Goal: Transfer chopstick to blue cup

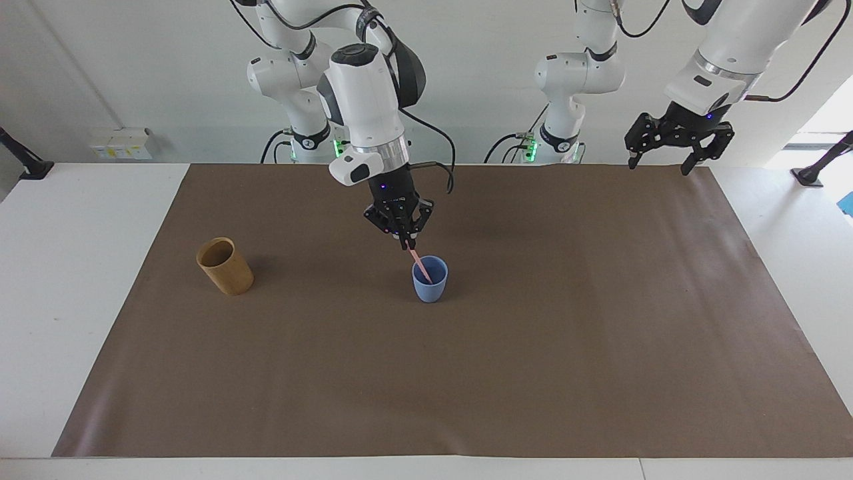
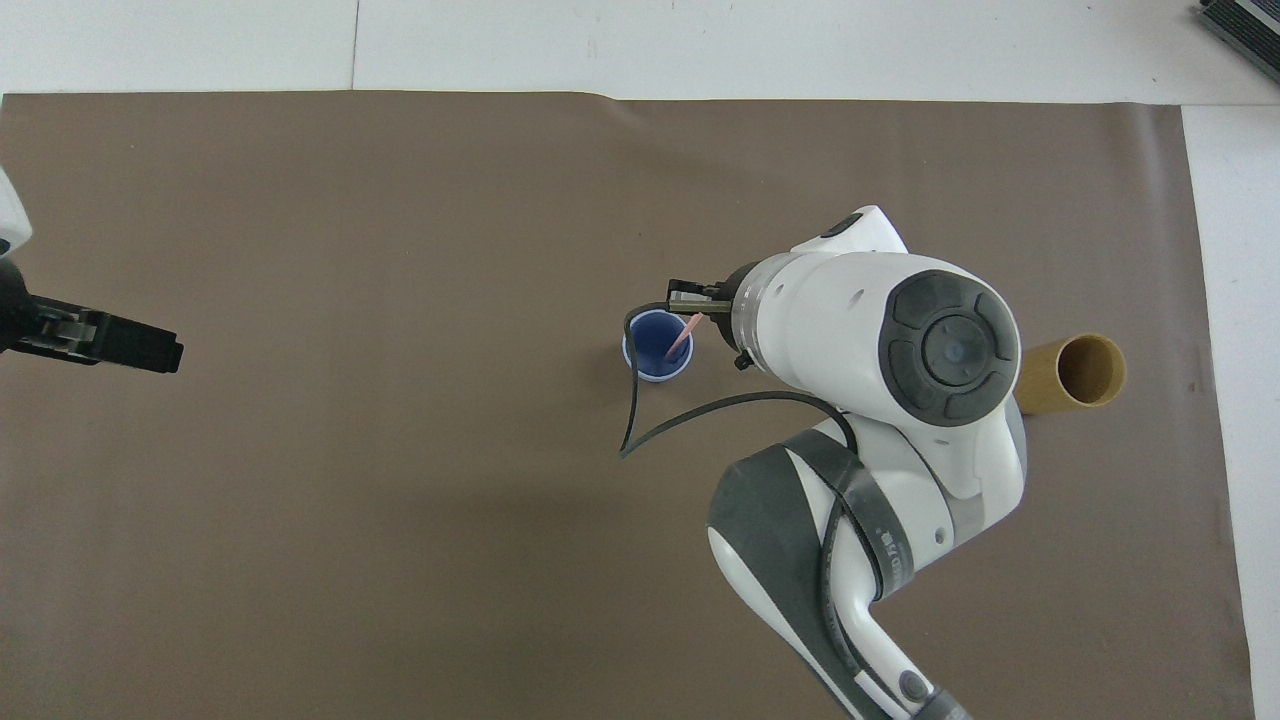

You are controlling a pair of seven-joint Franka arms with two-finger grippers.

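Now the right gripper (image 1: 404, 241) hangs just over the blue cup (image 1: 430, 280), pointing down at a small slant. Its fingertips meet around the top end of the chopstick (image 1: 420, 266), so the claw looks narrow and closed on the stick, but I cannot tell how firmly it grips. The chopstick leans; its lower end is inside the cup, and its upper end comes out over the rim on the side toward the right arm's end of the table. In the overhead view only a short pink piece of the chopstick (image 2: 679, 338) shows inside the blue cup (image 2: 645, 362), next to the wrist of the right arm.

The blue cup stands upright near the middle of the brown mat (image 1: 533, 373). A wooden cup (image 1: 224, 266) stands well apart from it, toward the right arm's end of the table.

The left gripper (image 1: 667, 155) waits in the air over the mat's edge at the left arm's end, its claw wide and holding nothing.
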